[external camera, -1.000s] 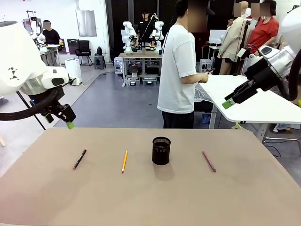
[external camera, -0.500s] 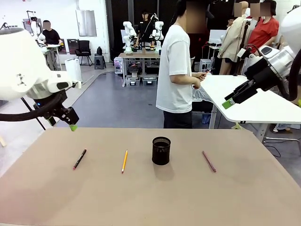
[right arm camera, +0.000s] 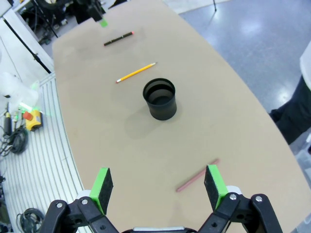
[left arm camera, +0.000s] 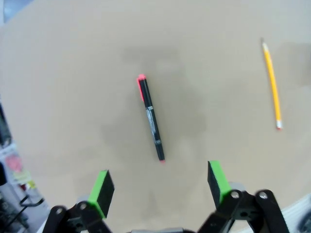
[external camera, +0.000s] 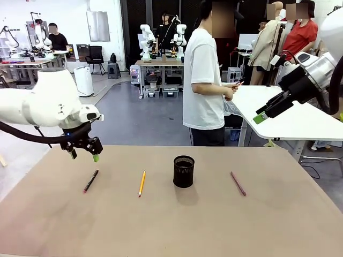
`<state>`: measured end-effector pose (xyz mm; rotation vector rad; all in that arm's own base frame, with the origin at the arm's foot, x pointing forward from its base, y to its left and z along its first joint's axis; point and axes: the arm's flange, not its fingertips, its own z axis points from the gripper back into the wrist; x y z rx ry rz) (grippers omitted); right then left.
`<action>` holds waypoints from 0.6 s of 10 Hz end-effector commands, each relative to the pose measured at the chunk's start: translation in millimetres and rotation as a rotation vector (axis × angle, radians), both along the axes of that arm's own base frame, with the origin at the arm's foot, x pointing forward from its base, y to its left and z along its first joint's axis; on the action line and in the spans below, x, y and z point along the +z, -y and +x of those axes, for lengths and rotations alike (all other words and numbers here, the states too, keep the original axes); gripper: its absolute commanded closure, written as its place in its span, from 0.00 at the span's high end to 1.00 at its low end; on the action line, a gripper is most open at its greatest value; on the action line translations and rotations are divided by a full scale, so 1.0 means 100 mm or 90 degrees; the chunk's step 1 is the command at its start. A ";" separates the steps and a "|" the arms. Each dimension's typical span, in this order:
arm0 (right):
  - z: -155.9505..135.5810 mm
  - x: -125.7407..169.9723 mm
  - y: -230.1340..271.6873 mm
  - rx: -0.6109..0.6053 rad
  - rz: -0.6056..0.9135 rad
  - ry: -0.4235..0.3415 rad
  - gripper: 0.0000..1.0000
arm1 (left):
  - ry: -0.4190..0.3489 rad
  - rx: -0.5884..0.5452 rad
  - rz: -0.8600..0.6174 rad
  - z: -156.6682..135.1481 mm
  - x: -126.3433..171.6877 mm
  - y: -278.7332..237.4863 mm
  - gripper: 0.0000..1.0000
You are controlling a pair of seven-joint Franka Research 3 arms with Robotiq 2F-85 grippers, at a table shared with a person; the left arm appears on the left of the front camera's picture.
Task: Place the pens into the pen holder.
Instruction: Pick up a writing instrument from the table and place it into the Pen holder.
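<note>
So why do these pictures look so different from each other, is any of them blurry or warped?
Front view: sharp, even room light; the pen holder throws a soft shadow toward the camera. Left wrist view: a little soft, the black-and-red pen has fuzzy edges. Right wrist view: the wide lens makes the table edges look bowed.

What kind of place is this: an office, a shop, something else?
Probably a robotics laboratory: the black, green-padded left gripper and right gripper on white arms hang open at a plain brown table holding a black wire-mesh pen holder, and a white desk stands behind.
</note>
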<state>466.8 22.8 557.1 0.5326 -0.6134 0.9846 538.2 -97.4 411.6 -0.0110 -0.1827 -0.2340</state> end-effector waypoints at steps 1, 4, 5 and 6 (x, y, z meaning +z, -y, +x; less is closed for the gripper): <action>0.00 0.01 0.00 0.004 0.006 0.004 1.00 | -0.021 0.031 0.030 0.39 -0.13 0.02 1.00; 0.00 0.01 0.00 0.004 0.006 0.004 1.00 | -0.038 0.089 0.039 0.68 -0.41 -0.02 1.00; 0.00 0.01 0.00 0.004 0.006 0.004 1.00 | -0.036 0.096 0.051 0.75 -0.49 -0.02 1.00; 0.00 0.01 0.00 0.004 0.006 0.004 1.00 | -0.055 0.102 0.041 0.75 -0.58 0.00 1.00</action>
